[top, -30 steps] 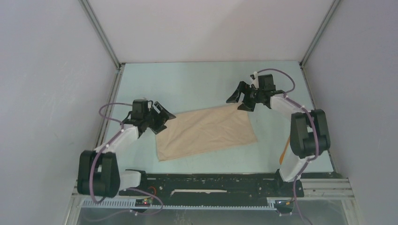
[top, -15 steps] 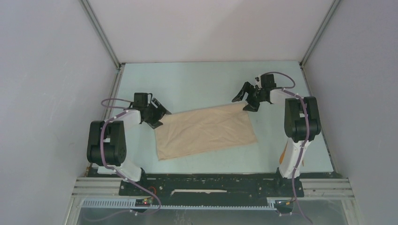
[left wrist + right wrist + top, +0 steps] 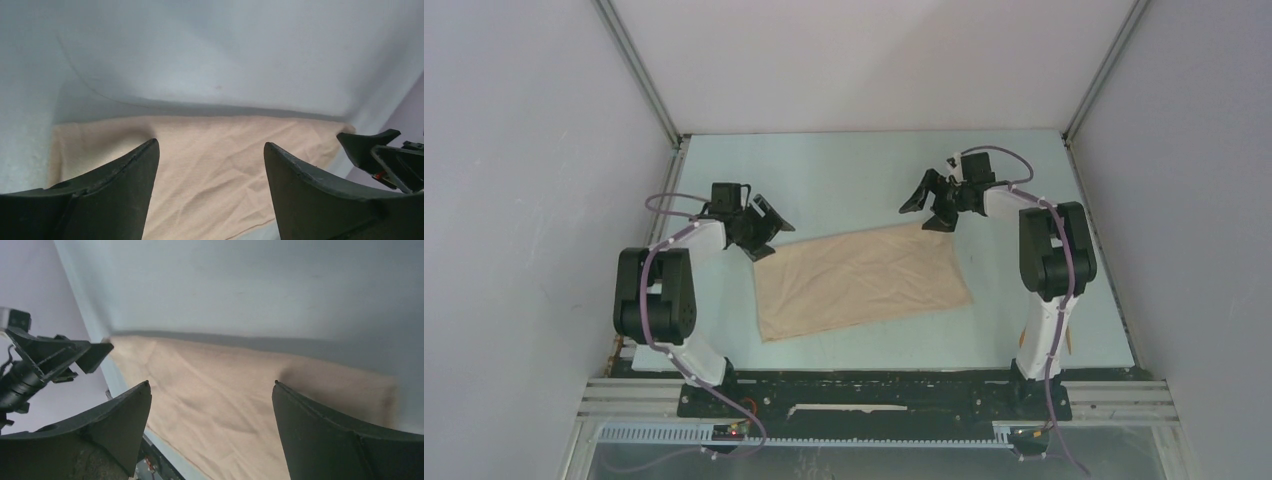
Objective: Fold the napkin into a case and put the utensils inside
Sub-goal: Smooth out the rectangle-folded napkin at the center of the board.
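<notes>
By far corners of napkin (image 3: 862, 281), L gripper (image 3: 769, 235) & R gripper (image 3: 922, 213) gape, empty.

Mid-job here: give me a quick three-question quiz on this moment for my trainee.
1. True or false: the napkin is crumpled into a ball.
2. The left tool and right tool are by which napkin corners? A) the far ones B) the near ones C) both on the left
3. Fill in: both tools' jaws stand ____.
Key: 1 false, it lies flat; 2 A; 3 open.
</notes>
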You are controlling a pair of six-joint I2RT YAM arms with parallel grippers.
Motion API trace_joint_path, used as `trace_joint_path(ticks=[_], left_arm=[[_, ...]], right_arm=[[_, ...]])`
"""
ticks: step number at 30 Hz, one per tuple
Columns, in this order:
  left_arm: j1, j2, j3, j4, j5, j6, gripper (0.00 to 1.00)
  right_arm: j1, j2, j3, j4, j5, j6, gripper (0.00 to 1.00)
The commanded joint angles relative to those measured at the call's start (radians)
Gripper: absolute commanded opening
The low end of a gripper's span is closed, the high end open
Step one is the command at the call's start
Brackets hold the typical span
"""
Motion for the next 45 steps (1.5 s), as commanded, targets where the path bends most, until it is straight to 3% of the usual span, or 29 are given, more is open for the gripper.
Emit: trace_joint_path(ticks=[1,5,12,14,19,25,33,38,41,45], left_arm=[[0.053,0.087,-0.014,-0.022,-0.039,0.014,0.83],[0.076,0.128,-0.010,-0.049,-0.056,0.037,0.83],[0.067,0.031,0.016,-0.100,-0.054,0.056,0.83],[0.055,0.002,0.037,-0.113,-0.010,0.066,0.83],[0.042,-0.041,0.027,-0.072,0.065,0.028,0.83],[0.062,0.069,0.057,-0.107,0.053,0.032,0.83],[0.094,0.167,0.088,-0.243,-0.106,-0.015,0.84],[0.099,0.173,0.094,-0.255,-0.093,-0.013,0.84],[0.076,0.121,0.107,-0.248,-0.086,0.028,0.84],[0.028,0.010,0.131,-0.259,-0.084,0.084,0.85]], right_arm=[[-0.071,0.080,0.014,0.006,-0.002,0.010,0.96],[-0.098,0.040,0.003,-0.122,0.128,-0.064,0.96],[-0.090,-0.095,0.029,-0.234,0.334,-0.159,0.97],[-0.080,-0.115,0.050,-0.250,0.308,-0.165,0.97],[-0.042,-0.101,0.029,-0.103,0.026,-0.076,0.98],[0.003,0.041,0.031,0.106,-0.101,0.074,0.97],[-0.062,0.088,0.028,0.068,0.016,0.043,0.97],[-0.103,0.091,0.139,-0.165,0.155,-0.056,0.96],[-0.085,-0.011,0.149,-0.259,0.237,-0.123,0.96],[-0.046,-0.182,0.087,-0.315,0.231,-0.147,0.97]])
